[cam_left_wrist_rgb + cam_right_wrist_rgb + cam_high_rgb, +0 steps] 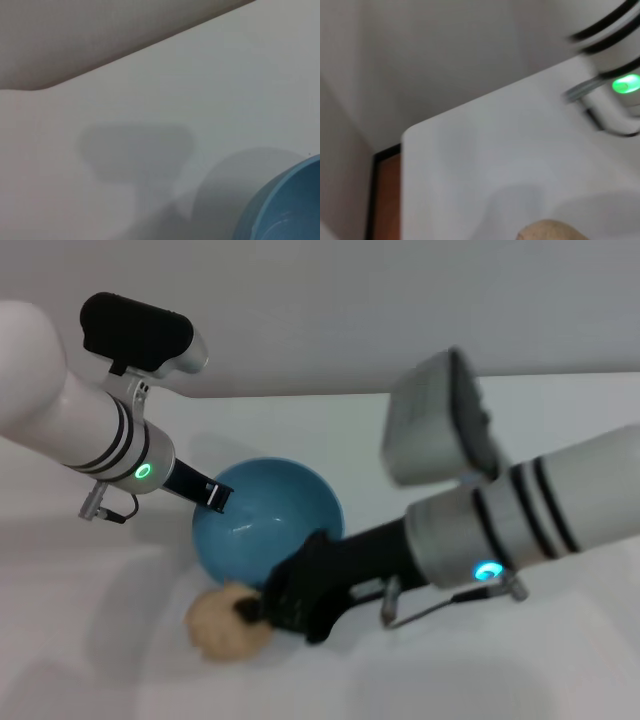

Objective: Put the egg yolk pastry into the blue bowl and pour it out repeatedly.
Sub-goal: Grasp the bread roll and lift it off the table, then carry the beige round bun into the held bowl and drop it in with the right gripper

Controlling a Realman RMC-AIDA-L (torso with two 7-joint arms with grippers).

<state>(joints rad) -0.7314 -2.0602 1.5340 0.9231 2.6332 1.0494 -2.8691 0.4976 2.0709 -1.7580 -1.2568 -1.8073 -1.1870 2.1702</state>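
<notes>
In head view only, right gripper (262,608) is pinching egg yolk pastry (225,623) beside blue bowl (268,520); left gripper (214,496) is clamping the rim. Wrist views are showing table (210,90).

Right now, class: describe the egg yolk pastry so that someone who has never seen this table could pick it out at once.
Find the white table, then the blue bowl on it. Just outside the bowl's near rim, toward the robot's left, the egg yolk pastry is held above the tabletop, in the right gripper's jaws. It is the only small, tan, matte dome there; the bowl is large, glossy and blue.
</notes>
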